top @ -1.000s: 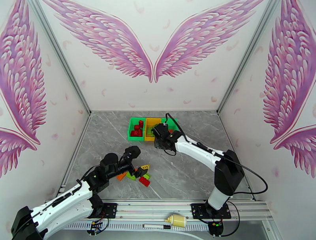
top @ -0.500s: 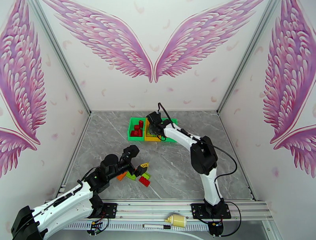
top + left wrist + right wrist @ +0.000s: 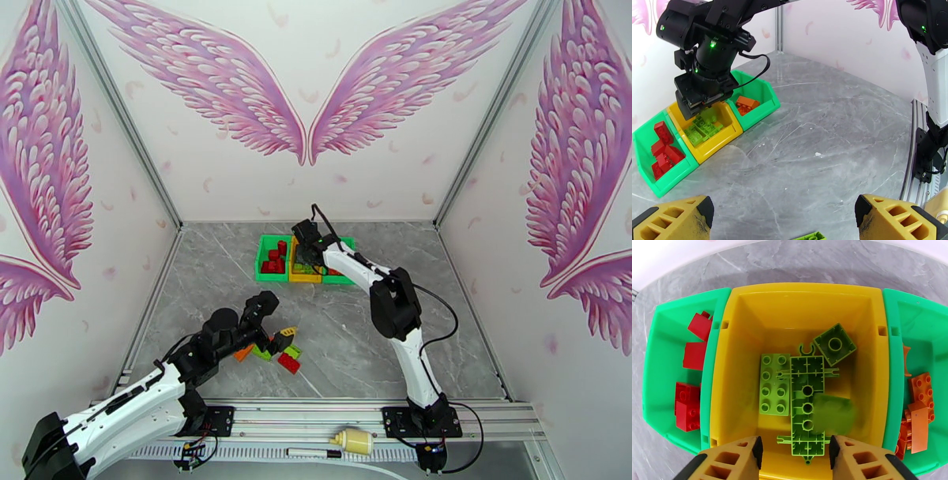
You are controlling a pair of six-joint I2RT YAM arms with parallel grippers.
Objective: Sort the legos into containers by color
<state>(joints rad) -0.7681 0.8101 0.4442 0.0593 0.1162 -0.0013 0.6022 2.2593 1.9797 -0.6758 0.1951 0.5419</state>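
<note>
Three containers stand in a row at the back: a green bin (image 3: 268, 272) (image 3: 663, 358) with red legos (image 3: 687, 405), a yellow bin (image 3: 300, 276) (image 3: 790, 303) with lime legos (image 3: 773, 384), and a green bin (image 3: 341, 278) (image 3: 908, 327) with orange legos (image 3: 920, 413). Directly above the yellow bin hangs my right gripper (image 3: 305, 251) (image 3: 794, 449) (image 3: 697, 108), open. A blurred lime brick (image 3: 833, 413) is loose just beyond its fingertips. My left gripper (image 3: 276, 338) (image 3: 784, 221) is open over a loose pile of red, orange and lime legos (image 3: 272, 354) at the near left.
A pale yellow bottle (image 3: 352, 440) and a pen lie on the rail at the near edge. Enclosure walls and metal posts close in the grey table (image 3: 355, 339) on three sides. The right arm reaches across the middle of the table to the bins.
My right arm swung from in front of the bins to above the yellow one, and its jaws opened, letting go of a lime brick. The left arm has barely moved.
</note>
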